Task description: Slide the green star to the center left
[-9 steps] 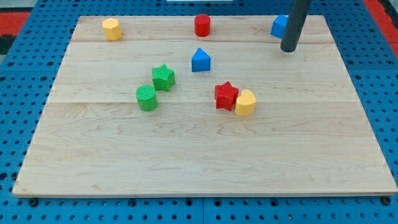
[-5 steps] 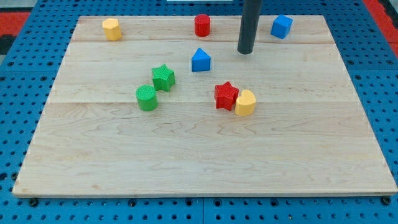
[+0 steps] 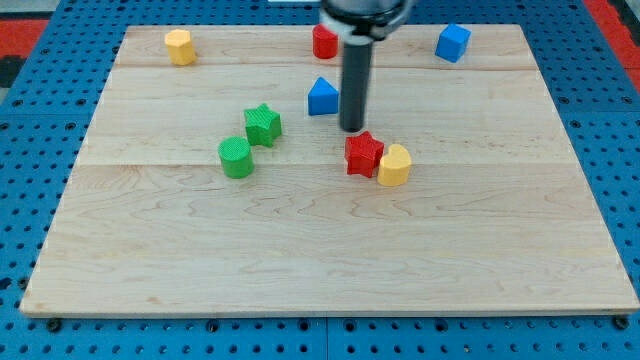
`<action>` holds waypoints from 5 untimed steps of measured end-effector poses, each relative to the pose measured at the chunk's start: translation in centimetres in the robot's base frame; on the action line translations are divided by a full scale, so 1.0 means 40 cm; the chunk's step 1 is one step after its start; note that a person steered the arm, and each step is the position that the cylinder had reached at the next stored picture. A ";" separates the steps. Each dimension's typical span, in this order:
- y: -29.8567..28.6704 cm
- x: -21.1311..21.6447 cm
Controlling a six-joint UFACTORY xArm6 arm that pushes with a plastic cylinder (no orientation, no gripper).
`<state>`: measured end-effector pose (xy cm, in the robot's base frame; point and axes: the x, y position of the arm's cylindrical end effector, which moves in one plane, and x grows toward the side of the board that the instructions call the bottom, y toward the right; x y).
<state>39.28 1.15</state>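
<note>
Green star [image 3: 262, 124] well left of my tip [image 3: 351, 129], rod upright, no jaws visible.

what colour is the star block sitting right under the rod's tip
Red. The red star sits just below my tip in the camera view, touching a yellow block.

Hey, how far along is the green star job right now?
Nothing is done yet: the green star sits near the board's middle, beside the green cylinder. In hand: my tip is on the star's right, between the blue triangle and red star, not touching it. Left: push the star leftward.
</note>
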 end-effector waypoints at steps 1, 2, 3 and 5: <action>-0.184 0.008; -0.249 -0.008; -0.232 -0.064; -0.281 -0.096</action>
<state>35.43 -10.09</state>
